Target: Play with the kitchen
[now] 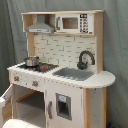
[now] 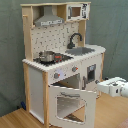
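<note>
The kitchen (image 1: 65, 50) (image 2: 60, 45) is a tall white and light-wood toy seen in both exterior views. It has a hood (image 2: 48, 20), a small microwave (image 1: 74, 23), a dotted backsplash, a black faucet (image 1: 85, 60) and a grey sink (image 1: 74, 73). A metal pot (image 2: 47, 56) sits on the stove. Its windowed oven door (image 2: 70, 105) hangs open, swung outward to the side. My white arm comes in from the second exterior view's right, with the gripper (image 2: 100, 88) just right of the open door's upper corner.
Two knobs (image 2: 56, 76) sit above the oven opening. A lower cabinet door with a dark panel (image 1: 63, 106) is closed beside it. A grey curtain hangs behind the kitchen, and a wooden floor (image 2: 20, 120) lies in front.
</note>
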